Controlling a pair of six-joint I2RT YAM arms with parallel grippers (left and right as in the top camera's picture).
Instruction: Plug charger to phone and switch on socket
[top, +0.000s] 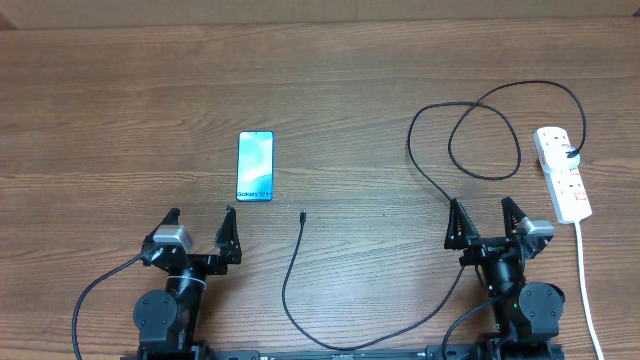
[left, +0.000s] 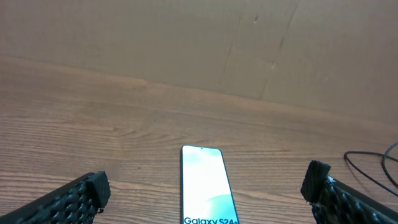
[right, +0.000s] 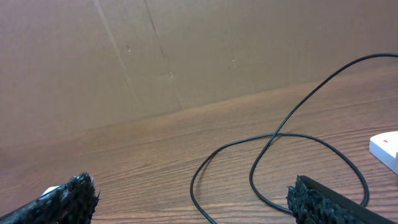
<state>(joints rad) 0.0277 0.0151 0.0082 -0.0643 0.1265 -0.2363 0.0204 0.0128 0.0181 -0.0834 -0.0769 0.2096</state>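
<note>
Both sets of jaws stand wide apart, holding nothing: the left gripper (top: 201, 215) sits just short of the phone (top: 255, 166), the right gripper (top: 481, 205) beside the charger (top: 302, 215) loops; the cable's tip lies near the phone, unplugged, and the socket (top: 562, 172) lies far right

Overhead view: your two arms sit folded low at the bottom of the frame, with their bases side by side and well apart. The left gripper (top: 201, 213) points forward, its jaws spread wide and holding nothing. The right gripper (top: 481, 205) matches it, jaws apart and empty. In your wrist views, the left fingers (left: 78, 199) and right fingers (right: 65, 200) show textured black pads at the lower corners.
</note>
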